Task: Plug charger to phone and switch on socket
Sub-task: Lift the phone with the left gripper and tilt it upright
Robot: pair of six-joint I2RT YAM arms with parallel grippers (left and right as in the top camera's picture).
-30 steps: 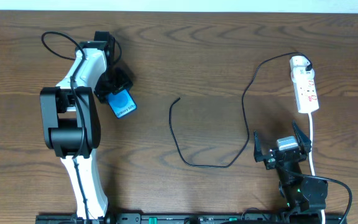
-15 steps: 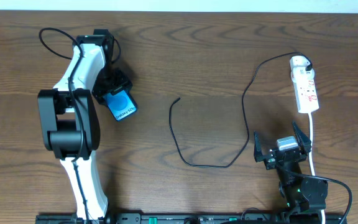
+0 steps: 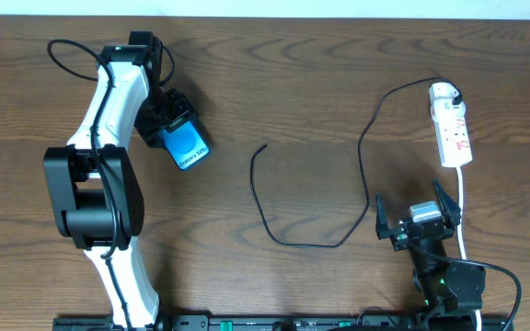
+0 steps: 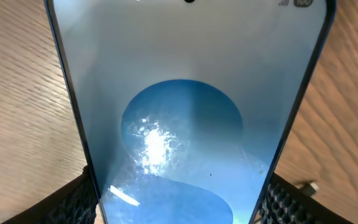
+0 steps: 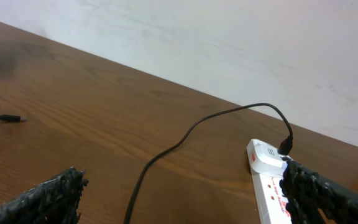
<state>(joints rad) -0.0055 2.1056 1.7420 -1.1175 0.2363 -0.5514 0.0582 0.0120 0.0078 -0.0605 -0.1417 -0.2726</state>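
Observation:
The phone (image 3: 188, 145), its screen bright blue, is at the left of the table with my left gripper (image 3: 167, 123) shut on its edges. In the left wrist view the phone (image 4: 185, 93) fills the frame, with a pad (image 4: 73, 202) pressed against each long side. The charger (image 3: 254, 184) lies as a thin black loop mid-table, and its connector tip (image 3: 263, 145) is free to the right of the phone. Its other end is plugged into the white socket (image 3: 453, 129) at the far right. My right gripper (image 3: 409, 198) stands open below the socket, holding nothing.
A thick white cord (image 3: 463, 207) runs from the socket toward the table's front, beside the right arm. From the right wrist I see the socket (image 5: 269, 186), the charger cable (image 5: 185, 138) and a white wall (image 5: 229, 43) behind the table's far edge.
My left arm has swung its elbow leftward, and the gripper has carried the phone slightly right and toward the table's back. The right arm, charger and socket have not moved.

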